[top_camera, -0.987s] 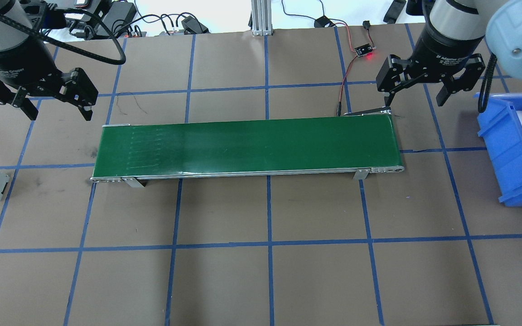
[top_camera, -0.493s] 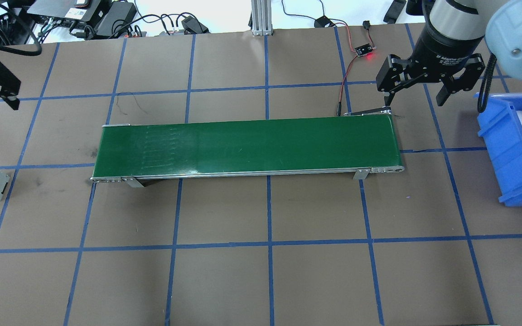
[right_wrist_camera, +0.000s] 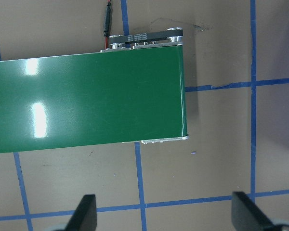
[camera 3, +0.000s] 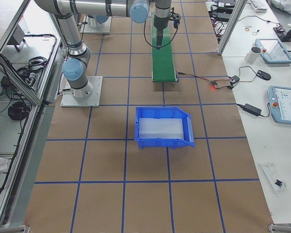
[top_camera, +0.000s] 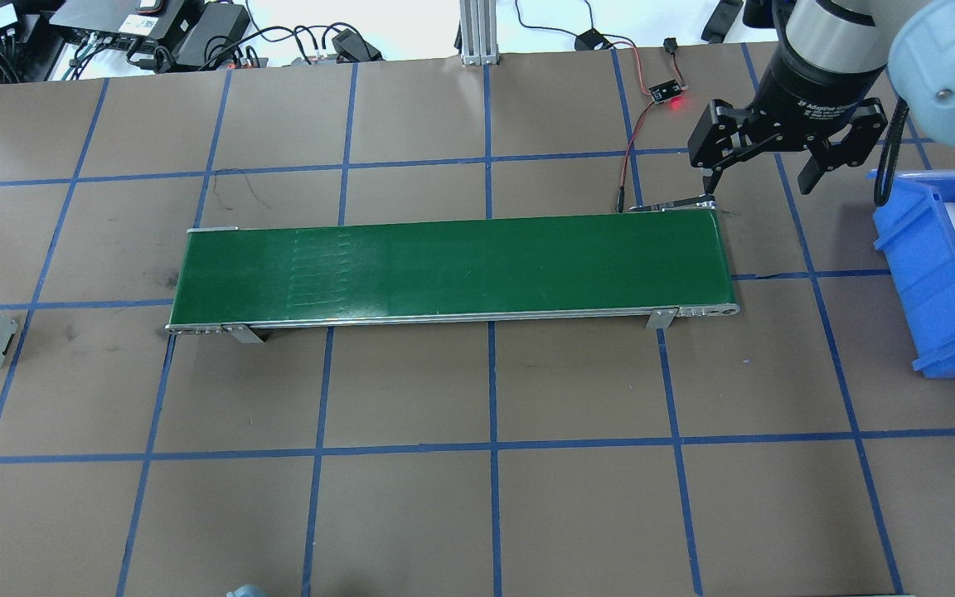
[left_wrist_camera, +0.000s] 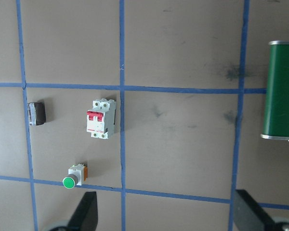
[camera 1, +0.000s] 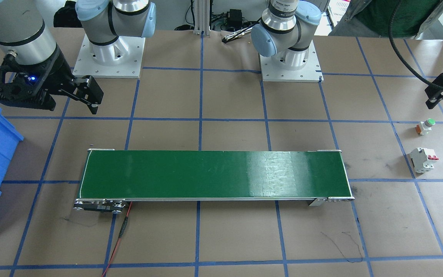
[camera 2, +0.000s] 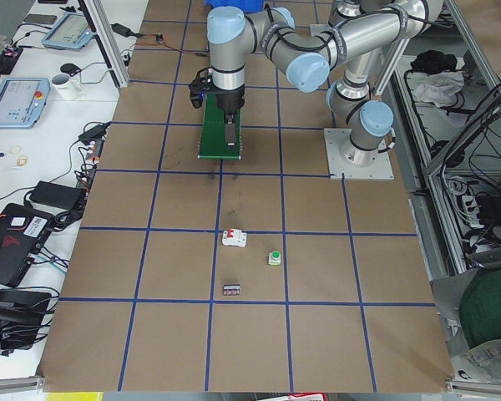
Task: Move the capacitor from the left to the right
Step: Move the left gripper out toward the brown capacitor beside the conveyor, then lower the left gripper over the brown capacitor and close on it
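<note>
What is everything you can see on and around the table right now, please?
capacitor: one, black, table's left end, beside the breaker.
breaker: one, white with red levers, between capacitor and conveyor.
push button: one, green-capped, near the breaker.
conveyor: one, green belt, table centre.
bin: one, blue, table's right end.
sensor board: one, black with red light, near conveyor's right end.
left hand: one, black, open, over the table's left end.
right hand: one, black, open, by the conveyor's right end.

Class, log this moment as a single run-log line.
left gripper: open, empty, near parts | capacitor: on table beside breaker, ungrasped | right gripper: open, empty, by conveyor end
</note>
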Action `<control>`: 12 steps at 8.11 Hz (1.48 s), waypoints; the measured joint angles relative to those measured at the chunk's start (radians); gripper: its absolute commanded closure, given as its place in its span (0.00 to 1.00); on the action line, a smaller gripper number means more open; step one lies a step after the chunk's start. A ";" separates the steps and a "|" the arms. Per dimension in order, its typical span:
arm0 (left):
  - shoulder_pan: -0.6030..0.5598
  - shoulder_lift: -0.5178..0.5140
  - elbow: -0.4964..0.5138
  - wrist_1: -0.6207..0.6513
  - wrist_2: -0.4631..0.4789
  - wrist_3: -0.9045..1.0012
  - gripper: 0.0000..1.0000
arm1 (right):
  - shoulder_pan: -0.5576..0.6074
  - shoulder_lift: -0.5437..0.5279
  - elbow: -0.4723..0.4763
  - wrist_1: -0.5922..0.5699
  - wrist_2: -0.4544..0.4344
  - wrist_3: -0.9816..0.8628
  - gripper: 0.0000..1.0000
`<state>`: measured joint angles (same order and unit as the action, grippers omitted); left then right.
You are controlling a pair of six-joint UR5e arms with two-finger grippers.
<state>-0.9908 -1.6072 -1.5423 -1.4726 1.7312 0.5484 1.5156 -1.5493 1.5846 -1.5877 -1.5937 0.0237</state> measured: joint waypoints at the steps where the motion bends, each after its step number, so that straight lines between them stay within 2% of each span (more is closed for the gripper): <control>1: 0.048 -0.027 -0.001 0.029 0.001 0.069 0.00 | 0.000 0.000 0.000 0.000 0.000 0.000 0.00; 7: 0.330 -0.190 -0.036 0.211 -0.001 0.380 0.00 | 0.000 0.000 0.000 0.000 0.000 -0.001 0.00; 9: 0.406 -0.257 -0.052 0.311 -0.003 0.462 0.00 | 0.000 0.000 0.000 0.000 0.000 0.001 0.00; 12: 0.454 -0.357 -0.054 0.497 -0.006 0.530 0.00 | 0.000 0.000 0.000 0.000 0.001 0.004 0.00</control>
<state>-0.5365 -1.9646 -1.5967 -0.9751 1.7251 1.0786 1.5156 -1.5493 1.5846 -1.5877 -1.5924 0.0272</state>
